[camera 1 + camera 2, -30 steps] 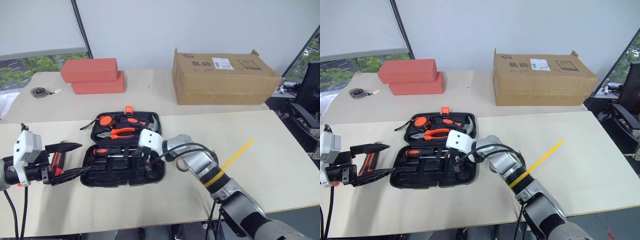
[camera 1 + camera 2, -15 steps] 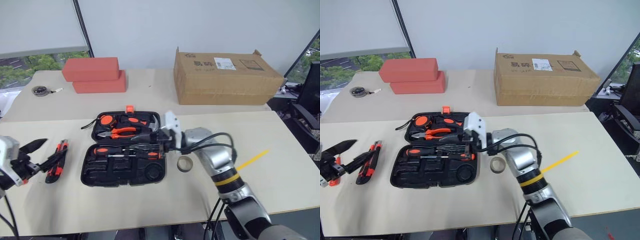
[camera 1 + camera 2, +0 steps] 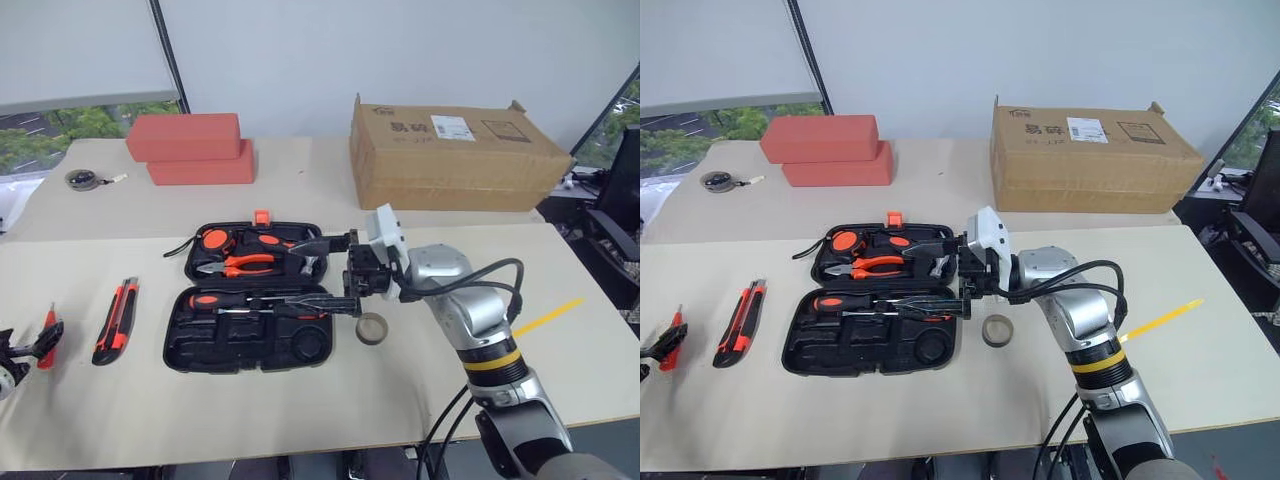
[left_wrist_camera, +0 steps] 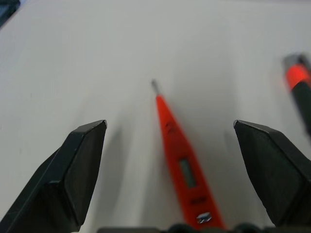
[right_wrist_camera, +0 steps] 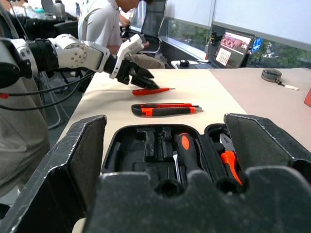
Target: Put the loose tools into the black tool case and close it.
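The black tool case (image 3: 245, 340) lies open mid-table, with pliers in its far half and an orange-handled screwdriver (image 3: 206, 299) in its near half. My right gripper (image 3: 322, 276) hovers open over the case's right side, pointing left, holding nothing. A grey tape roll (image 3: 371, 328) lies on the table just right of the case. The orange-black utility knife (image 3: 115, 320) lies left of the case. Farther left, the slim orange tester pen (image 4: 182, 165) lies on the table between the open fingers of my left gripper (image 4: 170, 127), ungripped.
A brown cardboard box (image 3: 455, 150) stands at the back right and two stacked red blocks (image 3: 190, 150) at the back left. A small dark reel with a cord (image 3: 80, 180) lies left of them. A person (image 5: 112, 19) sits past the table's left end.
My right gripper has opened and lifted up and to the right off the case. My left arm has left the utility knife on the table and swung left to the tester pen.
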Action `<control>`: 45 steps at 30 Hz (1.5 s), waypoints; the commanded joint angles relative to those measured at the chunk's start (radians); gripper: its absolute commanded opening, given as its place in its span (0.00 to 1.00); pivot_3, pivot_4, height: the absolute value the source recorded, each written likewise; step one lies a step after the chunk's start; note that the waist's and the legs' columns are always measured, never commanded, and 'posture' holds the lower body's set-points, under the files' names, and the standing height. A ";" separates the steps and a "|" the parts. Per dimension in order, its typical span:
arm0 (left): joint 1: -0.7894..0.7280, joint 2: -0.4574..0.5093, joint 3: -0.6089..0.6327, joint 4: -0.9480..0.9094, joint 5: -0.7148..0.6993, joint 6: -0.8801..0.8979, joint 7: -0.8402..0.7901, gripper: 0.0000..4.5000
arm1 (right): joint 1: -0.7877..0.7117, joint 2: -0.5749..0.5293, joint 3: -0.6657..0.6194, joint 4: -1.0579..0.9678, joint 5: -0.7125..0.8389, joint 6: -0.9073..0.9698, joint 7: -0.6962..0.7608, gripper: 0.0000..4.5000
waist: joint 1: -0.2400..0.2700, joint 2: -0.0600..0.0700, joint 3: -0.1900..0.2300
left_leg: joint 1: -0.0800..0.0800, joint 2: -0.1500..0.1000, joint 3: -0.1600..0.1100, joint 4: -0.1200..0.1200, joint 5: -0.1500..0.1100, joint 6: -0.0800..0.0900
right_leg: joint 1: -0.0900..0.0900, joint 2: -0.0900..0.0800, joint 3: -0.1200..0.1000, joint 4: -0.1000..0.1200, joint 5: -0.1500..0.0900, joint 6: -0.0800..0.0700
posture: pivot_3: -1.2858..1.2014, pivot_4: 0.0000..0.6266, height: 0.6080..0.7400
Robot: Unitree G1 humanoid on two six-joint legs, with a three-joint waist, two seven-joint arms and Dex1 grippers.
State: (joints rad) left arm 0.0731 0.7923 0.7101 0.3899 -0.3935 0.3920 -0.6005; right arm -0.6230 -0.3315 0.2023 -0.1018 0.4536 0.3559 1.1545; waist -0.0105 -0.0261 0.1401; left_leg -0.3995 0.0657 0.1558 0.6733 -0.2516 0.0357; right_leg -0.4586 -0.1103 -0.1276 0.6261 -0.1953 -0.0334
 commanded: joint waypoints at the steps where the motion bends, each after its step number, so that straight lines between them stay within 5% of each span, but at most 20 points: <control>1: -0.024 0.027 -0.029 0.042 0.020 0.034 0.024 1.00 | -0.015 -0.006 -0.019 -0.041 0.012 -0.019 -0.008 0.99 | 0.003 0.000 0.000 | 0.000 0.000 0.000 0.000 0.000 0.000 | 0.000 0.000 0.000 0.000 0.000 0.000 | 0.52 0.24 0.79; 3: -0.033 0.027 -0.035 0.054 0.007 0.085 0.024 1.00 | -0.016 -0.008 -0.022 -0.040 0.013 -0.021 -0.012 0.99 | 0.006 0.000 0.000 | 0.001 0.000 -0.001 0.000 0.000 0.000 | 0.000 -0.001 -0.001 0.000 0.000 0.000 | 0.52 0.24 0.79; 5: -0.043 0.024 -0.036 0.070 0.002 0.112 0.031 0.88 | -0.017 -0.011 -0.023 -0.042 0.013 -0.021 -0.014 1.00 | 0.006 0.000 0.000 | 0.001 0.000 -0.001 0.000 0.000 0.000 | 0.000 -0.002 -0.002 0.000 0.000 0.000 | 0.52 0.24 0.79; 15: -0.074 0.011 0.003 0.112 -0.012 0.039 0.045 0.12 | -0.020 -0.028 -0.028 -0.047 0.027 -0.014 0.000 1.00 | 0.009 0.003 0.000 | 0.001 0.000 0.000 -0.001 0.000 0.000 | 0.000 -0.003 -0.002 0.000 0.000 -0.001 | 0.52 0.24 0.79; 20: -0.139 -0.012 0.090 -0.006 -0.139 -0.134 -0.084 0.11 | -0.017 -0.041 -0.037 -0.048 0.030 -0.010 0.005 1.00 | 0.015 -0.003 0.002 | 0.000 0.000 -0.001 -0.001 0.000 -0.001 | -0.001 -0.003 -0.003 0.000 0.001 -0.002 | 0.52 0.24 0.79; 27: -0.188 0.000 0.000 -0.347 -0.383 0.012 -0.314 0.11 | 0.055 -0.107 -0.079 -0.099 0.045 0.020 -0.006 1.00 | 0.023 -0.010 0.004 | -0.004 -0.001 -0.007 -0.001 0.001 -0.002 | 0.002 -0.005 -0.004 -0.004 0.002 -0.005 | 0.52 0.24 0.79; 37: -0.358 0.154 -0.518 -0.398 -0.118 -0.159 -0.716 0.11 | 0.183 -0.189 -0.134 -0.172 0.058 0.028 -0.052 1.00 | 0.021 -0.006 0.006 | -0.005 -0.003 -0.004 0.001 0.001 -0.001 | 0.001 0.005 -0.008 -0.002 0.000 -0.002 | 0.52 0.24 0.79; 45: -0.495 0.115 -0.649 -0.274 -0.028 -0.282 -0.825 0.11 | 0.267 -0.251 -0.181 -0.224 0.069 0.033 -0.085 1.00 | 0.020 -0.006 0.006 | -0.004 -0.002 -0.005 0.002 0.004 0.005 | 0.001 0.007 -0.007 -0.002 0.000 -0.002 | 0.52 0.24 0.79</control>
State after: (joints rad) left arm -0.4000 0.9105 0.0694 0.0993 -0.4379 0.1451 -1.4030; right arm -0.3649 -0.5670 0.0610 -0.2741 0.4941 0.3796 1.0809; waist 0.0096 -0.0320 0.1462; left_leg -0.4039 0.0636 0.1513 0.6752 -0.2470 0.0421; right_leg -0.4574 -0.1036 -0.1349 0.6243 -0.1952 -0.0352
